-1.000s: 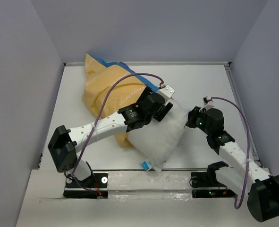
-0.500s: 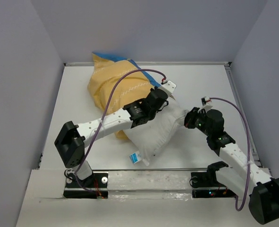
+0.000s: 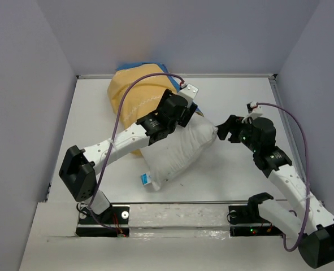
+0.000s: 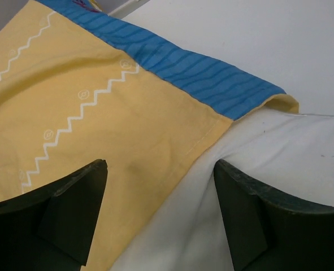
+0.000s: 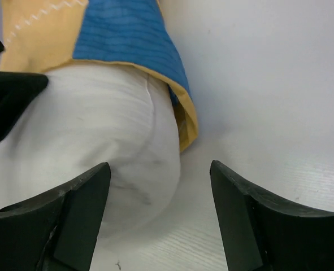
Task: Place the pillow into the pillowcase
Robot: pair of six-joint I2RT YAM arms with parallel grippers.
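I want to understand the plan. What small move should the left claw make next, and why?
Probably the left claw should drop and pinch the hem of the mustard-yellow and blue fabric pillowcase. It hangs open right over that hem, and most of the plump white fabric pillow lies outside the sleeve.

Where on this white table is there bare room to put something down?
The white table is bare at its far right, beyond the right gripper, and along the left wall beside the mustard-yellow fabric pillowcase. The middle is crowded by the plump white pillow, the left gripper and both arms.
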